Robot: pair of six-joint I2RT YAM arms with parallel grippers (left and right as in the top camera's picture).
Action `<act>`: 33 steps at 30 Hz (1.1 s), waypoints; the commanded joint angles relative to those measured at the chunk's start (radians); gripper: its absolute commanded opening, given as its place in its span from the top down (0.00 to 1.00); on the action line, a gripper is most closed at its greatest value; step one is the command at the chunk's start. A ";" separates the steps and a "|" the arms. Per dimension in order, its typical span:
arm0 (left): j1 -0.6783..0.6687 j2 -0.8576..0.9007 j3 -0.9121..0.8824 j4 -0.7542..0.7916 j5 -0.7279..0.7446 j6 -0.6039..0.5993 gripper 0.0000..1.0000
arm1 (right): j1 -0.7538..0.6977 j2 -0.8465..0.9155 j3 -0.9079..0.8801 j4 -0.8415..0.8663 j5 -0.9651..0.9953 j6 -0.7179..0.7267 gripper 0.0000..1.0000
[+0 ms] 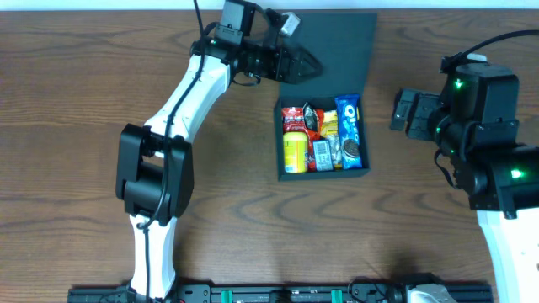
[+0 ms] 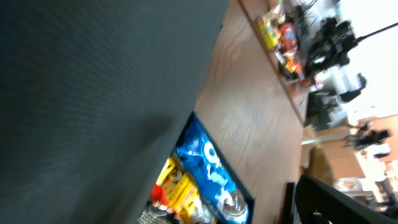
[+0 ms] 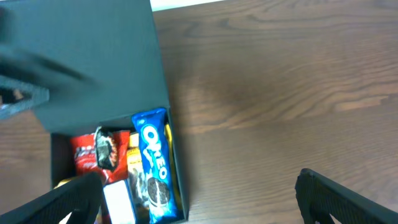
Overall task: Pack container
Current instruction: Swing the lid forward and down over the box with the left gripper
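The dark teal container [image 1: 281, 172] stands at the table's middle with its flap lid [image 1: 345, 50] laid open toward the far side. Inside lie a blue Oreo packet [image 1: 349, 130], a yellow packet [image 1: 295, 151], a red packet [image 1: 295, 116] and others. My left gripper [image 1: 305, 66] is at the lid's left edge. In the left wrist view the lid [image 2: 93, 93] fills the left side, one finger [image 2: 329, 202] shows far right and the other is hidden. My right gripper [image 1: 402, 114] is open and empty, right of the container [image 3: 177, 180], over bare table [image 3: 199, 208].
The brown wooden table [image 1: 76, 126] surrounds the box. The left arm [image 1: 181, 101] stretches from the front edge to the far side. In the left wrist view a second table with snack packets [image 2: 280, 34] stands in the background.
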 commanded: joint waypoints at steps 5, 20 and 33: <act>-0.072 -0.145 0.023 -0.156 -0.142 0.136 0.04 | -0.010 -0.001 0.001 0.003 0.057 -0.010 0.01; -0.086 -0.182 0.023 -0.329 -0.244 0.210 0.04 | -0.010 -0.001 0.001 0.004 0.058 -0.010 0.01; -0.169 -0.314 0.023 -0.454 -0.317 0.243 0.04 | -0.017 0.000 0.001 0.011 0.091 -0.010 0.01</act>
